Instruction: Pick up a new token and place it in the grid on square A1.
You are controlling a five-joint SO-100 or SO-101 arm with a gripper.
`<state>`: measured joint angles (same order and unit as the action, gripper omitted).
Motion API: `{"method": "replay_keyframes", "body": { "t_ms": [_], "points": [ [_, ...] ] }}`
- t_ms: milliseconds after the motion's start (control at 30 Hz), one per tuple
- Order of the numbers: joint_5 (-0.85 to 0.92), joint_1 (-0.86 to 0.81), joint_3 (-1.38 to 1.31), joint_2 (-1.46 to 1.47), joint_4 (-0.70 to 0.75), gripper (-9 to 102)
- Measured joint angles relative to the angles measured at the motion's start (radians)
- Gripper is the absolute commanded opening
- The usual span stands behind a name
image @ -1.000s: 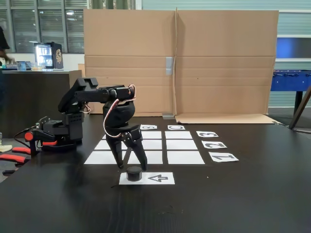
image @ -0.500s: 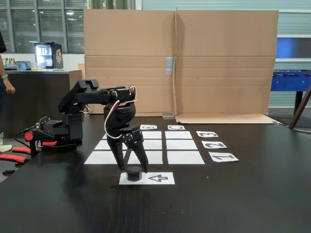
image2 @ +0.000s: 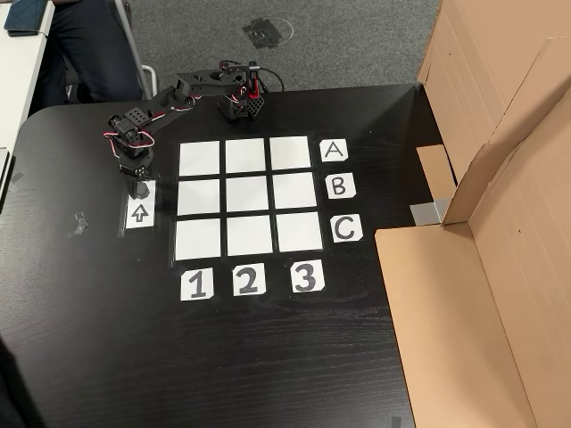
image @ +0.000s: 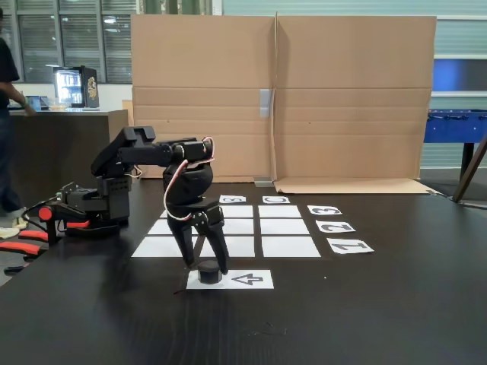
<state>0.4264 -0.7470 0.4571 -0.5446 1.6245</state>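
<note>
Here we read six cards — A, B, C, 1, 2, 3 — edging nine blank cells of the grid; the gripper straddles one token, jaws narrow, contact unclear.

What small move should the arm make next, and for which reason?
Probably close the jaws on the token. In the fixed view the gripper points down with one finger on each side of the token, which sits on the arrow sheet. The jaws look open, and square A1 is blank.
</note>
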Motion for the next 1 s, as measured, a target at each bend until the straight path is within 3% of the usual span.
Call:
{"method": "replay_keyframes", "body": {
  "t_ms": [1000],
  "points": [
    [0.0, 0.0, -0.071, 0.012, 0.044, 13]
  ]
}}
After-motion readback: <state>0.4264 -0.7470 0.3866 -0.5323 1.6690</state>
